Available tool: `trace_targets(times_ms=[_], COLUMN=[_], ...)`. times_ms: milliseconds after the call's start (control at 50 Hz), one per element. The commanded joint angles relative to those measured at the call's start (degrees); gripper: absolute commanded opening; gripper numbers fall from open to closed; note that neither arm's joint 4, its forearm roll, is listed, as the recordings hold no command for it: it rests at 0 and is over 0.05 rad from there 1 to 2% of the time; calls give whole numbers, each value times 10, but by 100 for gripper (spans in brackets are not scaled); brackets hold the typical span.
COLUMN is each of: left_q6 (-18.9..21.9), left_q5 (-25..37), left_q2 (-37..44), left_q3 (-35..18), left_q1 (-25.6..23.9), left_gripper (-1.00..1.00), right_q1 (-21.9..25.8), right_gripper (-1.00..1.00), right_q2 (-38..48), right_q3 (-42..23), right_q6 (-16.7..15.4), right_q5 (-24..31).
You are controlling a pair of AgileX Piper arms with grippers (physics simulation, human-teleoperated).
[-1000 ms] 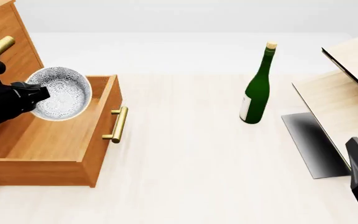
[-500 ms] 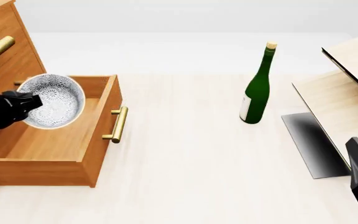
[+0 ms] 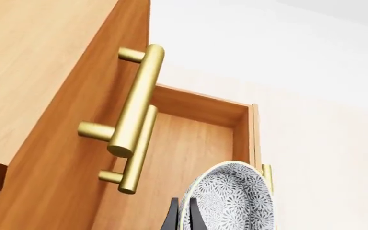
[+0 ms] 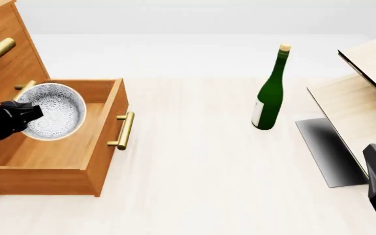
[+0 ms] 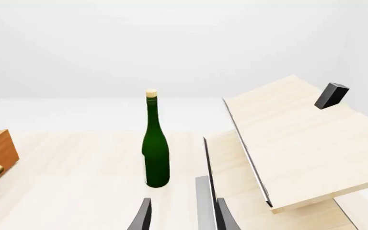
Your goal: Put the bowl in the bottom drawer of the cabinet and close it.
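The left gripper [image 4: 36, 111] pinches the rim of the bowl [image 4: 52, 111], holding it tilted on edge over the open bottom drawer [image 4: 57, 147] of the cabinet [image 4: 5, 54]. The bowl's hollow faces the front camera, and I cannot tell whether it touches the drawer floor. The right gripper [image 5: 182, 216] hangs spread and empty on the right side of the table [image 4: 207, 166], well apart from 1 green bottle [image 4: 271, 90] standing upright.

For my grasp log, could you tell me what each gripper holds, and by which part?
The left gripper pinches the bowl by its rim; the right gripper holds nothing.
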Motion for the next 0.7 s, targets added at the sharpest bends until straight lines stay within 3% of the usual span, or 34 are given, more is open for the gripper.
trace_targets(times_ms=[20,700], left_q6=[16,1], left_q5=[-12,-55], left_q2=[17,82], left_q3=[-2,6], left_q1=[7,4], left_gripper=[-100,-100], right_q1=[0,0], right_gripper=[100,100], right_q2=[0,0], right_q3=[0,0], right_q6=[0,0], right_q5=[0,0])
